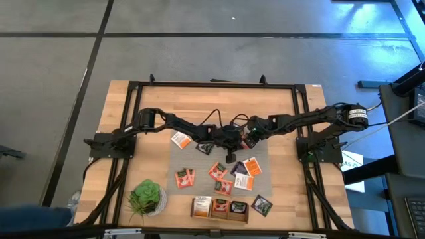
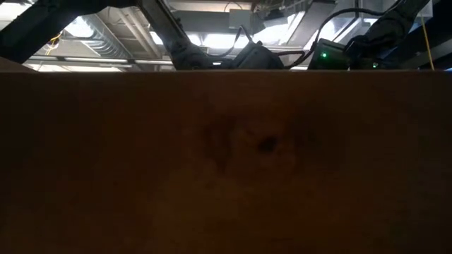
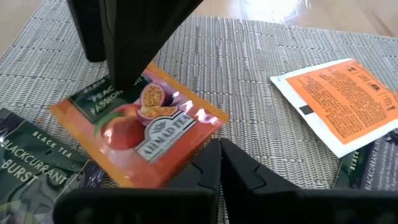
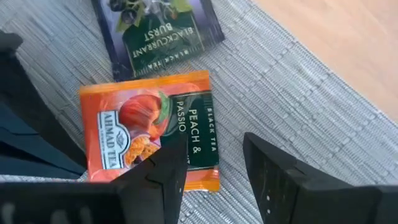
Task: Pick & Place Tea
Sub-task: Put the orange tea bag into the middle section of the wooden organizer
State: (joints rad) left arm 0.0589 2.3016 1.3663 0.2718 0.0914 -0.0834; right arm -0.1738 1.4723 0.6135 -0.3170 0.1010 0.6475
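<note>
An orange peach tea sachet (image 3: 146, 127) lies flat on the grey woven mat (image 3: 249, 68), at the table's middle where both arms meet. My left gripper (image 3: 217, 163) is shut, its tips at the sachet's near edge. My right gripper (image 4: 214, 165) is open and comes down from above. One of its fingers (image 4: 158, 177) is over the sachet and the other (image 4: 280, 180) is beyond the sachet's edge, over the mat. A black blackcurrant sachet (image 4: 161, 28) and a white-and-orange one (image 3: 339, 102) lie close by. In the high view the arms hide the peach sachet. My left gripper has its shut fingertips (image 3: 208, 155) against the sachet's edge (image 3: 198, 140), slanting down at it. I cannot tell whether the edge is caught between them. My right gripper sets one finger (image 3: 124, 56) down on the sachet's green printed end (image 3: 102, 99), pointing down from above; nothing is pinched.
More tea sachets (image 1: 184, 176) (image 1: 251, 166) lie scattered on the mat (image 1: 199, 164). A small box (image 1: 219, 208) of sachets stands at the near edge, with a black sachet (image 1: 261, 204) beside it. A green potted plant (image 1: 146, 196) is at the near left. A dark board blocks the low view.
</note>
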